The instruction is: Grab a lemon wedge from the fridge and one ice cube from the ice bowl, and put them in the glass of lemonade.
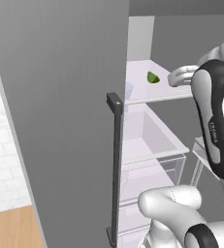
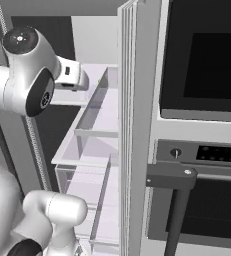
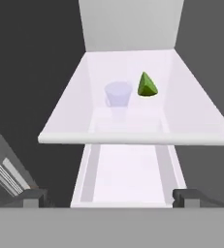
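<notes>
A white robot arm is reaching into the open grey fridge [image 1: 60, 121], whose door with its long dark bar handle [image 1: 116, 164] is standing swung out. The gripper [image 3: 111, 197] is hovering in front of the upper white shelf [image 3: 74, 121], with its two dark tips set wide apart, released and grasping nothing. The lemon wedge [image 3: 147, 85], a small green-yellow piece, is sitting toward the far part of that shelf, just to the right of a small pale blue cup [image 3: 118, 94]; the two look close but apart. Below the shelf, a clear drawer [image 1: 154, 140] is showing. The step in hand appears to be the approach to the wedge. The next move likely calls for pushing farther in, centring on the wedge while steering clear of the cup, then closing on it.
</notes>
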